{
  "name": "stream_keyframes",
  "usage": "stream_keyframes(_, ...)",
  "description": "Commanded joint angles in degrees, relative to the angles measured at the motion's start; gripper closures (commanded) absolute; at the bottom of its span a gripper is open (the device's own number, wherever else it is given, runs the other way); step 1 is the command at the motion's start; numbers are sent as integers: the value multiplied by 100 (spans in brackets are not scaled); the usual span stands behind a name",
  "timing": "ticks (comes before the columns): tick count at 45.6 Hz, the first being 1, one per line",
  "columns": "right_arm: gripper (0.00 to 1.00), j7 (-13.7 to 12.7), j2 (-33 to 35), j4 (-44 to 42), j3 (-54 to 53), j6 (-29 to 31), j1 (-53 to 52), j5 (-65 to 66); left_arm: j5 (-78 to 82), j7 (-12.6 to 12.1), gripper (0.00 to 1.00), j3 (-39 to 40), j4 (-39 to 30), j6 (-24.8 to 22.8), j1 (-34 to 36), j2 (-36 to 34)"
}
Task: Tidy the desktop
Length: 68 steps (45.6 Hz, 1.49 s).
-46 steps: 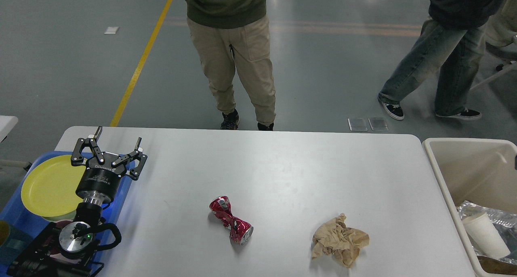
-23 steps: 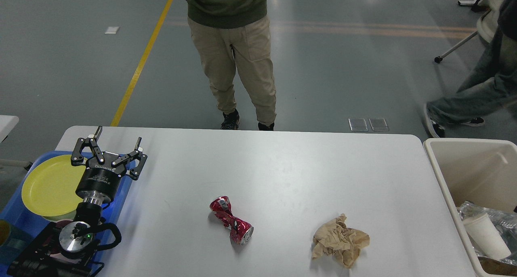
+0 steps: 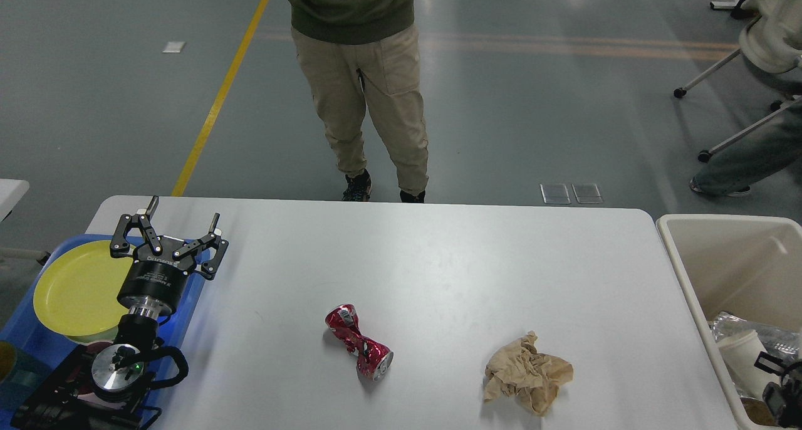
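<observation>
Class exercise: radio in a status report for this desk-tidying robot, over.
Left gripper open, empty, above blue tray edge. Right gripper barely in view over bin; state unclear. Desktop holds crushed can and crumpled paper. Nothing blocking.

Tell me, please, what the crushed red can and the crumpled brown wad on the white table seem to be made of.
The crushed red can: thin metal, probably aluminium, with a glossy print and shiny creases. The crumpled brown wad: matte paper, judging by its soft irregular folds, perhaps a napkin or bag.

We've got a matte white desktop (image 3: 438,261), a shiny crushed metal can (image 3: 358,341), crinkly brown paper (image 3: 527,372), and a glossy plastic plate (image 3: 75,289).
</observation>
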State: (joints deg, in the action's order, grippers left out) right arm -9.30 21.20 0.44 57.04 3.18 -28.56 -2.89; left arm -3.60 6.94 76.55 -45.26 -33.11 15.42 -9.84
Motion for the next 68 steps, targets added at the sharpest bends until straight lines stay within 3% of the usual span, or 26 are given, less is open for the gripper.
stream_keyframes(1, 100, -2, -90, 9, -18, -2, 17, -1, 0, 0, 4, 0, 0, -3, 5, 0)
stream_keyframes(9, 100, 7, -134, 9, -9, -10, 61, -1, 0, 0, 4, 0, 0, 6, 5, 0)
stream_keyframes(10, 95, 7, -134, 9, 0, -28, 61, -1, 0, 0, 4, 0, 0, -3, 5, 0)
stream_keyframes(14, 27, 33, -134, 0, 9, -308, 52, -1, 0, 0, 4, 0, 0, 6, 5, 0)
stream_keyframes(16, 6, 42, -151, 18, 0, -537, 52, -1, 0, 0, 4, 0, 0, 6, 5, 0)
stream_keyframes(17, 0, 42, -169, 18, 0, -607, 52, -1, 0, 0, 4, 0, 0, 6, 5, 0)
stream_keyframes(56, 0, 16, -2, 403, -18, -714, -396, 26, 0, 0, 4, 0, 0, 6, 5, 0)
stream_keyframes(68, 0, 7, 631, 2002, 70, 463, -2109, 140, 0, 0, 4, 0, 0, 6, 5, 0)
